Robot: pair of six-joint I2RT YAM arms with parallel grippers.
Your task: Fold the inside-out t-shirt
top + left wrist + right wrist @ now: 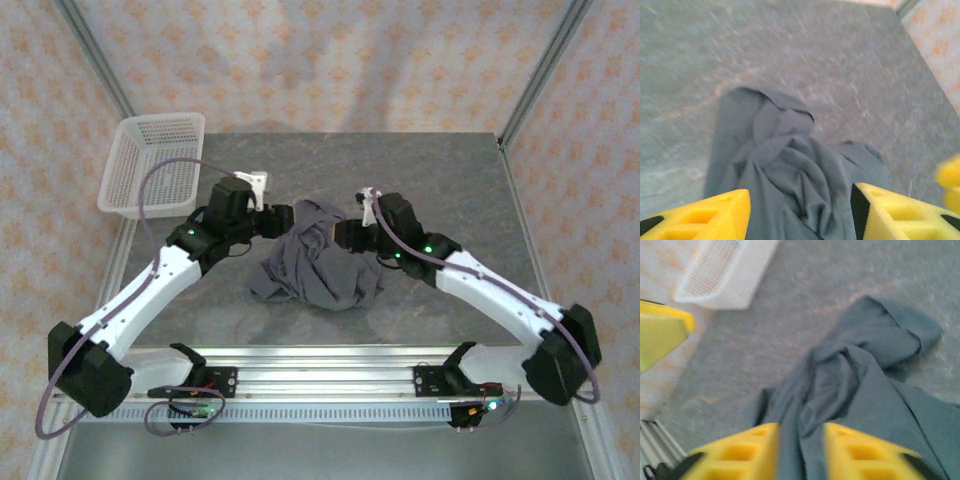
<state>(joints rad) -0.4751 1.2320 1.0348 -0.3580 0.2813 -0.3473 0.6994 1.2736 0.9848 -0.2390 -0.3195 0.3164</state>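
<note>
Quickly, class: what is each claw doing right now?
Left claw: open, over the t-shirt.
Right claw: narrowly open, over the t-shirt; holding nothing.

The shirt (318,265) is plain dark slate-grey cloth, crumpled into a deeply creased heap. It lies on the worktop (450,180) at the centre of the top view, with a narrower bunched end toward the upper frame and its wider mass below.
</note>
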